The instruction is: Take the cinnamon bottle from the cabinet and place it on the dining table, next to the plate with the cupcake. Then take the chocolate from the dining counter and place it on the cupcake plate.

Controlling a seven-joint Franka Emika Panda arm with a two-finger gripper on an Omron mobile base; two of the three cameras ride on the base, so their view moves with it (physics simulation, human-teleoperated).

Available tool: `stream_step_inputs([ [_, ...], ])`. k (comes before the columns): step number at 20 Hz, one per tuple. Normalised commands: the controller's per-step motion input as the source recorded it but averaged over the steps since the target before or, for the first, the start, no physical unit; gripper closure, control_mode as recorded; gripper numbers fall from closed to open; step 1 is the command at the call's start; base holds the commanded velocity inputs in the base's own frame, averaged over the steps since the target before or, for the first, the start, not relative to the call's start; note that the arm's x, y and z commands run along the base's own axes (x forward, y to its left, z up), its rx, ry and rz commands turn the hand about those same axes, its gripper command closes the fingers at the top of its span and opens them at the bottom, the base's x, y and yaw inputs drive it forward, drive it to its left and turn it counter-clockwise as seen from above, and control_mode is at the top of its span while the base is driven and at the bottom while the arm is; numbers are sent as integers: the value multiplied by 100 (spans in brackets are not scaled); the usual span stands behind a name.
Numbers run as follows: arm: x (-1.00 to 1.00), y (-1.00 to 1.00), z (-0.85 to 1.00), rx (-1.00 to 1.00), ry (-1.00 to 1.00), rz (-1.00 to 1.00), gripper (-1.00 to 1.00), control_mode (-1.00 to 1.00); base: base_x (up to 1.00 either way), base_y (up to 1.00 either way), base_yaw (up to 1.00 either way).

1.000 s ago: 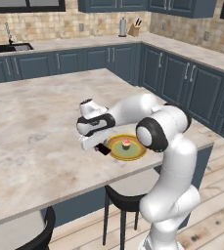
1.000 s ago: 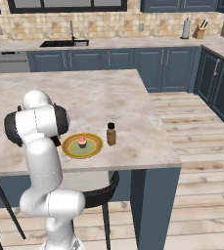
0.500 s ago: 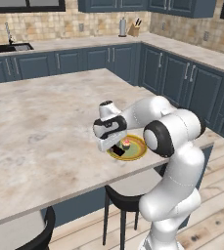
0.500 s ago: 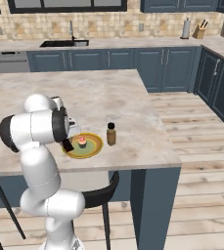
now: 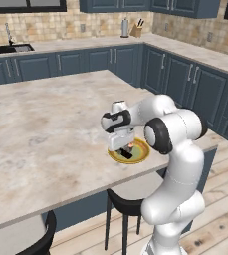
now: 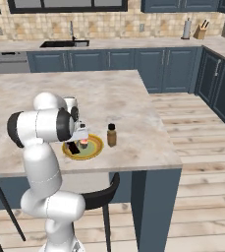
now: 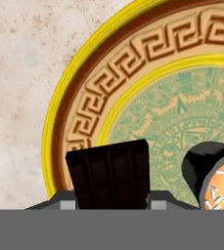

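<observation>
Beige marbled stone surface (image 5: 46, 124) carries plate (image 6: 92, 152) near its front edge. Cinnamon bottle (image 6: 112, 135) upright just beside plate, on side away from arm. Cupcake (image 6: 84, 143) on plate. Fingers (image 7: 157, 201) clamped on chocolate (image 7: 111, 171), held low over plate, beside cupcake.

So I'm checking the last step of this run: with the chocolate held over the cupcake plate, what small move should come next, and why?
Probably open the jaws and let go. The gripper is shut on the chocolate, which hangs low over the plate beside the cupcake. The cinnamon bottle already stands next to the plate on the dining table. Whether the bar touches the plate is unclear.
</observation>
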Motion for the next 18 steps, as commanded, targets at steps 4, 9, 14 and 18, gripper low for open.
stream_step_inputs([
  [4, 10, -9, 0, 0, 6, 8, -100, -100, 0, 0, 0],
  [9, 0, -3, 0, 0, 0, 9, -100, -100, 0, 0, 0],
  [14, -15, 0, 0, 0, 0, 8, -100, -100, 0, 0, 0],
  [18, -30, 0, 0, 0, 0, 5, -100, -100, 0, 0, 0],
])
